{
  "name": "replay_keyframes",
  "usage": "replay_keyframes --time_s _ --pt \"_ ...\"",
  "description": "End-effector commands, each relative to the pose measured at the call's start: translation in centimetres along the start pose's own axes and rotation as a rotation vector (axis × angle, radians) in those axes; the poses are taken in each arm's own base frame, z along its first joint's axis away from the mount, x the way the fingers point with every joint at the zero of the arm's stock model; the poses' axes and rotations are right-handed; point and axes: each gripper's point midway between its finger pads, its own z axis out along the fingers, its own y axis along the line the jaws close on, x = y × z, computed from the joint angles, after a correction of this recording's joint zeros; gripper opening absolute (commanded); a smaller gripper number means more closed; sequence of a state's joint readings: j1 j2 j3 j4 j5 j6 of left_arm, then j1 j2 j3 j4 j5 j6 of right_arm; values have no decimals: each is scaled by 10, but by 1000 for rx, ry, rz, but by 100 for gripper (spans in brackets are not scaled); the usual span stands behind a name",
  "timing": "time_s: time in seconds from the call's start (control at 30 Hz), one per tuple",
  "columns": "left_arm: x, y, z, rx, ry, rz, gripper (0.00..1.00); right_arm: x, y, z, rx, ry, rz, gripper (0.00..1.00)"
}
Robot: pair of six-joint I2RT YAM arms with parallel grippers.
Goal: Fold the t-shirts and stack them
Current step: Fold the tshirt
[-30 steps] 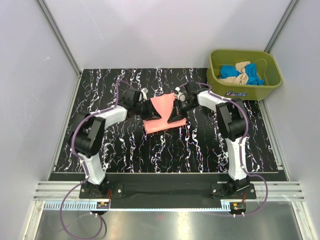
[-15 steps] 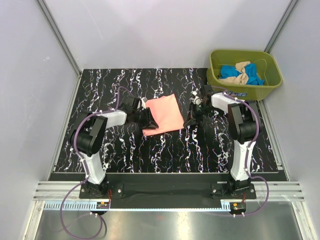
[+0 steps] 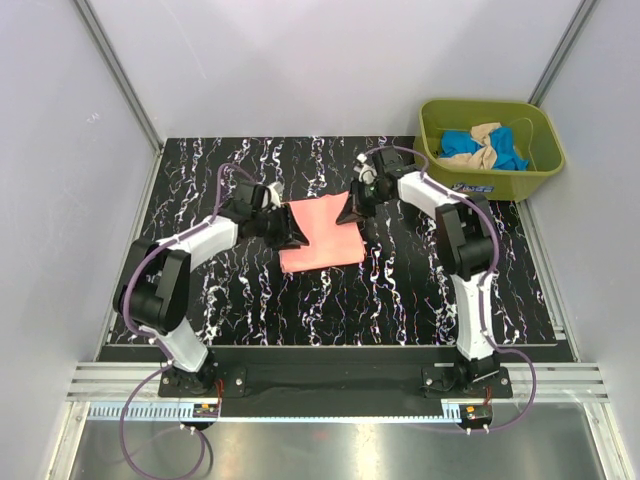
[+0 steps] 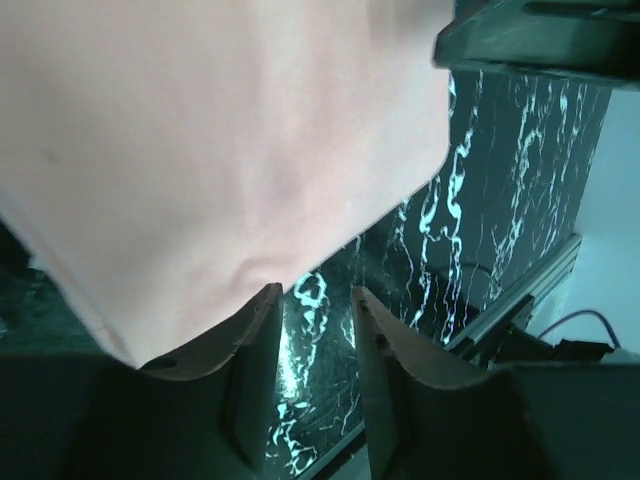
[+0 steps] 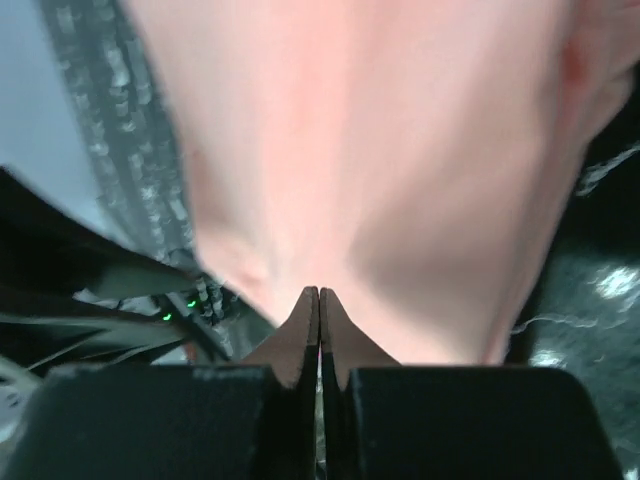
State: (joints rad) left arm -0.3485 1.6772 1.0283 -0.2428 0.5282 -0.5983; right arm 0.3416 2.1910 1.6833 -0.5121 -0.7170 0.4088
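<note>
A: The salmon-pink t-shirt (image 3: pixel 322 235) is lying folded flat on the bench (image 3: pixel 400 300), around the middle and a touch nearer the far edge. There's an arm on either side of it!

B: And look at the left end effector (image 4: pixel 313 295). Its fingers are spread, you can see the marbled bench surface right through the gap, and there's no cloth between them. The tips sit right at the shirt's left edge.

A: What about the other side?

B: The right end effector (image 5: pixel 319 292) has its fingers pressed tight together, tips right up against the shirt's right edge. I can't see any fabric caught between them.

A: And over at the far right corner?

B: There's the olive-green tub (image 3: pixel 490 182), with a blue tee (image 3: pixel 510 158) and a beige tee (image 3: pixel 485 135) bundled inside, right beside the right arm.
</note>
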Motion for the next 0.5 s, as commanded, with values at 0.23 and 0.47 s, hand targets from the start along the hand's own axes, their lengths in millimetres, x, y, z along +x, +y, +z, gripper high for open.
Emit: replay_keyframes --time_s 0.23,0.47 --pt "-39 46 -52 -193 -182 -30 64 -18 -74 -13 383 -37 -77 5" --pt "-78 71 -37 -274 -212 -2 74 -21 -3 -80 352 -141 -89 41"
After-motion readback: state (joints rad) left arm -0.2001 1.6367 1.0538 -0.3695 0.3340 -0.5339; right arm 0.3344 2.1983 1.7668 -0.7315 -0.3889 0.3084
